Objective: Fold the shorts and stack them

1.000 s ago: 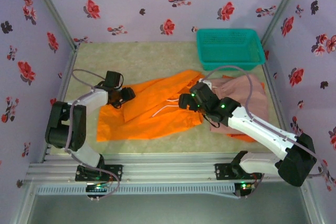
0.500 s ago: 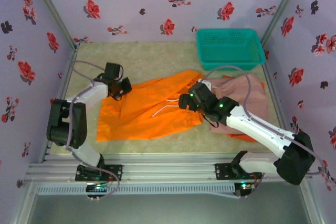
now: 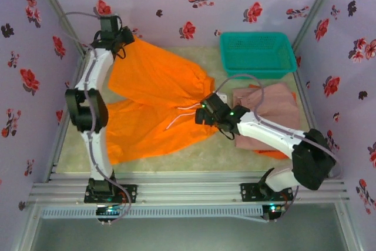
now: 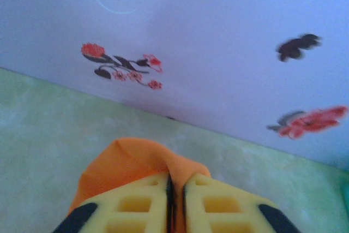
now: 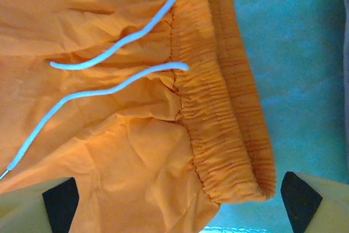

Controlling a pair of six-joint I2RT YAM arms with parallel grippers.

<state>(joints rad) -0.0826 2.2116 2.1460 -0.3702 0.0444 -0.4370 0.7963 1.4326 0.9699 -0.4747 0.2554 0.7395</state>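
Bright orange shorts [image 3: 154, 86] lie spread across the mat, one leg pulled up toward the back-left corner. My left gripper [image 3: 113, 31] is high by the back wall, shut on that leg's hem. In the left wrist view the yellow fingers [image 4: 136, 203] pinch orange cloth [image 4: 131, 162] between them. My right gripper [image 3: 202, 114] stands open low over the elastic waistband [image 5: 223, 107], its jaws wide either side, white drawstrings [image 5: 114, 47] beside it. Pink-beige shorts [image 3: 270, 110] lie at the right under my right arm, with an orange edge [image 3: 268, 153] showing beneath them.
A teal mesh basket [image 3: 257, 54] stands at the back right against the wall. Flowered walls close in the left, back and right sides. The metal rail with both arm bases [image 3: 176, 195] runs along the near edge.
My left gripper shut on the orange leg and swung up and back to the far-left corner, lifting that leg. My right gripper shifted slightly left onto the waistband, still open.
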